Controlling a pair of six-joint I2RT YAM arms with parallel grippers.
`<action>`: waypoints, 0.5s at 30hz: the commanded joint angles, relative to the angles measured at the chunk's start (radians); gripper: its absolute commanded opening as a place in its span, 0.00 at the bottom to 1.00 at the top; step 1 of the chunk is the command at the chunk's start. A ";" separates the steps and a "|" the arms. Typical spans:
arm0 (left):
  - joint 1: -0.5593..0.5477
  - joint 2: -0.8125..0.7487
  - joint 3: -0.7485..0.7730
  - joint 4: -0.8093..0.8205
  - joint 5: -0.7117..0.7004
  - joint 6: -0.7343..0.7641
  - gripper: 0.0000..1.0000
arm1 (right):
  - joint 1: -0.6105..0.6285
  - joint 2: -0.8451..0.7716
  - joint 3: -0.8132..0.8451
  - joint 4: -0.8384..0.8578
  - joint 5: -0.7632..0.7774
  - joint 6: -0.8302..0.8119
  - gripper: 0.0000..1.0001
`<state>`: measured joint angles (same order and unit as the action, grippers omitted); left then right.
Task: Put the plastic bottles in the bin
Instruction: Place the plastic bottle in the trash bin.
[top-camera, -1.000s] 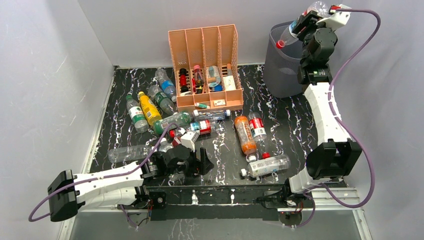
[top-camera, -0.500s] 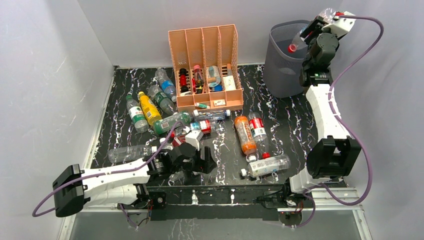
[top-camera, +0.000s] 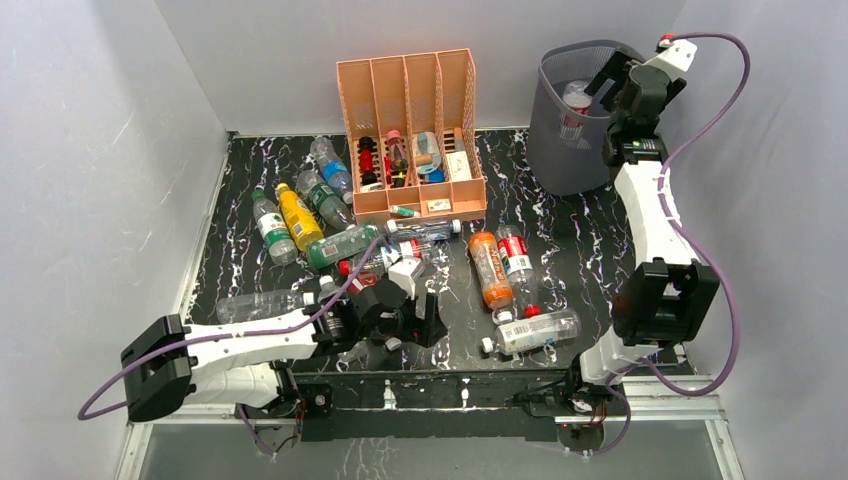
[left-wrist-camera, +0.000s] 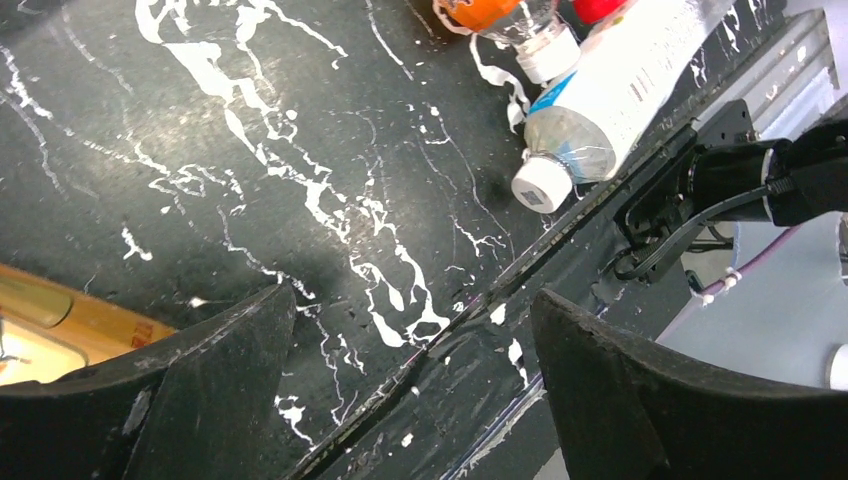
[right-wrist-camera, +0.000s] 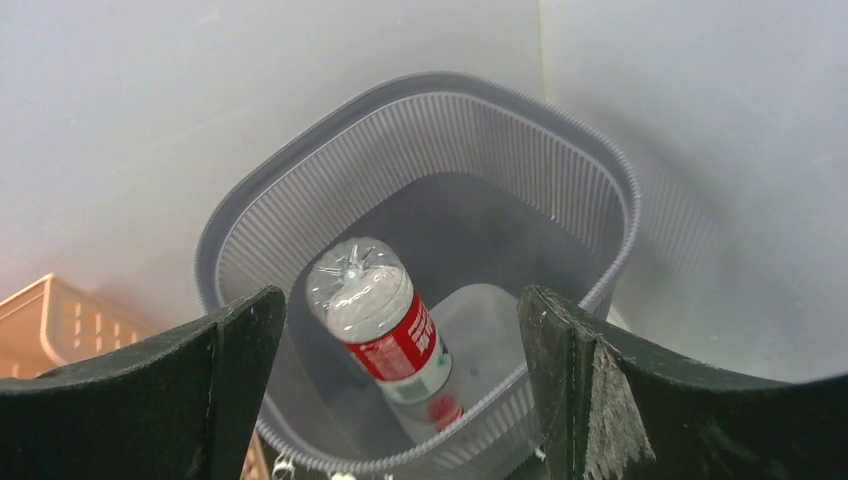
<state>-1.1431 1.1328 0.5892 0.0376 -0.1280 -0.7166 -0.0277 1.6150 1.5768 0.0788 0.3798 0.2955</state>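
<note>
- Right gripper (right-wrist-camera: 398, 305) spread wide, empty, hanging right above the bin (right-wrist-camera: 500, 170).
- Red-label bottle (right-wrist-camera: 385, 330) sits inside the bin, tilted, cap end down!
- Left gripper (left-wrist-camera: 412, 300) wide too, holding nothing, low over the table (left-wrist-camera: 250, 150) near its front edge.
- Clear bottle (left-wrist-camera: 610, 100) lies ahead of it by that edge; other bottles (top-camera: 300, 215) scattered across the table.

**Red-labelled bottle (top-camera: 573, 108) inside the bin (top-camera: 556, 160)**

I see my right gripper (top-camera: 606, 80) poised at the bin's rim, just beside that bottle. My left gripper (top-camera: 405, 328) sits low over the tabletop (top-camera: 570, 225) near its front edge, with an orange bottle (top-camera: 489, 270) and a clear bottle (top-camera: 530, 332) lying to its right.
</note>
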 joint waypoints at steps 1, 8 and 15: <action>-0.006 0.021 0.042 0.095 0.075 0.095 0.88 | 0.000 -0.073 0.076 -0.113 -0.084 0.038 0.98; -0.006 0.136 0.080 0.195 0.126 0.198 0.97 | 0.000 -0.232 -0.026 -0.316 -0.168 0.057 0.98; -0.053 0.440 0.207 0.352 0.288 0.429 0.95 | 0.000 -0.603 -0.415 -0.411 -0.407 0.163 0.90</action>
<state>-1.1687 1.4982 0.7200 0.3317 0.0784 -0.4034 -0.0261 1.0767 1.2358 -0.3168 0.0525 0.4232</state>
